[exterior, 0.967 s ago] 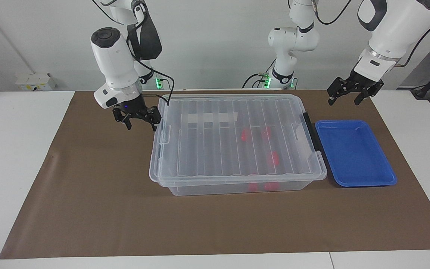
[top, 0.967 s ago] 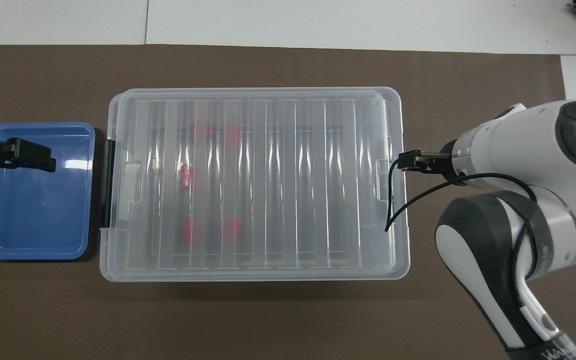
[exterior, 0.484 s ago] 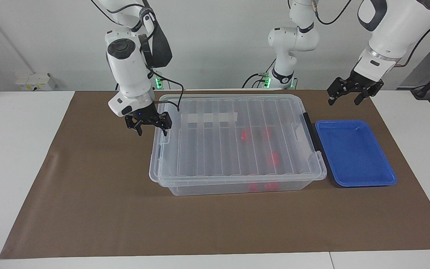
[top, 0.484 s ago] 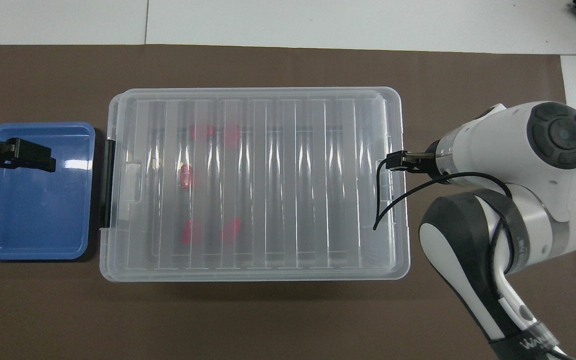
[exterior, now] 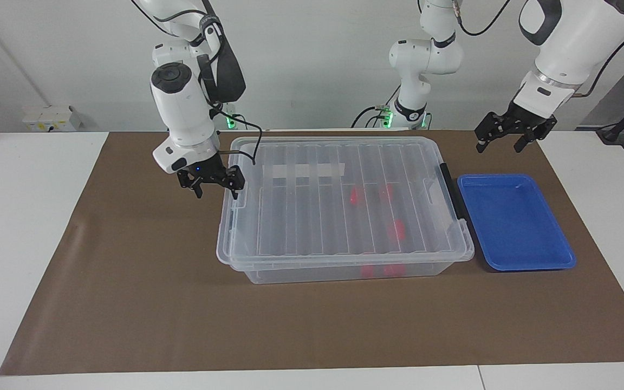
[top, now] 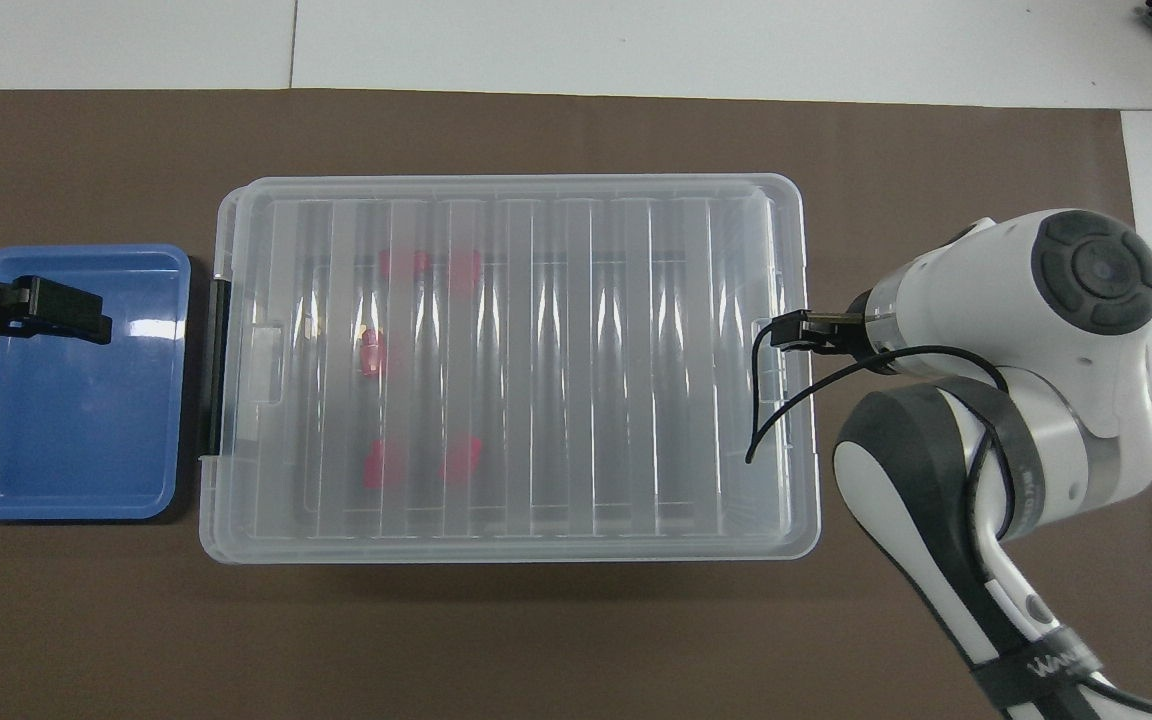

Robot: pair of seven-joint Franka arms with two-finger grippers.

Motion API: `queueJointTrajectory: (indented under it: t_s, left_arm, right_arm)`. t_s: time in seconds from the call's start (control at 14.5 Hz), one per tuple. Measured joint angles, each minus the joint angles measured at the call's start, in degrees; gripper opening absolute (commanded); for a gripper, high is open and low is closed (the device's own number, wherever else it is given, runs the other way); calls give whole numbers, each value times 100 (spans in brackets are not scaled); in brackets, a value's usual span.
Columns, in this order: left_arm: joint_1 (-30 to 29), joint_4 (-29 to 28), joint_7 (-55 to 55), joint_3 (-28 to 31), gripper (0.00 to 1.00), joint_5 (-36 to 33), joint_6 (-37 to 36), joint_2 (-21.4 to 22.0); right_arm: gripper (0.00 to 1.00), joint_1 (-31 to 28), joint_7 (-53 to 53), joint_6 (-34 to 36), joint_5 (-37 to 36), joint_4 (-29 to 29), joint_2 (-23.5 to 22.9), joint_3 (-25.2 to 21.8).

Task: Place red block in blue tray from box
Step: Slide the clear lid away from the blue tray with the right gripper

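The box point(exterior: 301, 216) is a clear bin with its ribbed lid closed, in the middle of the brown mat; it also shows in the overhead view point(top: 636, 380). Several red blocks point(exterior: 356, 196) lie inside it, in the half toward the left arm's end point(top: 373, 352). The blue tray point(exterior: 512, 225) lies empty beside that end of the box point(top: 66, 440). My right gripper point(exterior: 217, 188) is open at the box's other end, one finger by the lid's edge point(top: 786, 332). My left gripper point(exterior: 499, 145) is open and waits in the air, over the tray's edge in the overhead view point(top: 86, 315).
A black latch point(exterior: 451, 189) runs along the box's end next to the tray. The right arm's black cable point(top: 771, 400) hangs over the lid's corner. The brown mat point(exterior: 128, 271) covers the white table.
My right gripper has moved a little lower. The left arm, box and tray have not moved.
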State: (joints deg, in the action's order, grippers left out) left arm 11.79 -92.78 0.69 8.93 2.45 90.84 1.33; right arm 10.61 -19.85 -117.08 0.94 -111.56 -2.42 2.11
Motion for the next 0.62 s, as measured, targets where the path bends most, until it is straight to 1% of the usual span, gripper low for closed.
queueJointTrajectory:
  t_s: [0.41, 0.62]
  left_arm:
    - [0, 0, 0, 0, 100, 0, 0, 0]
    - [0, 0, 0, 0, 100, 0, 0, 0]
  right_arm:
    - [100, -369, 218, 42, 2, -18, 4, -6]
    - [100, -547, 297, 237, 1, -18, 33, -5]
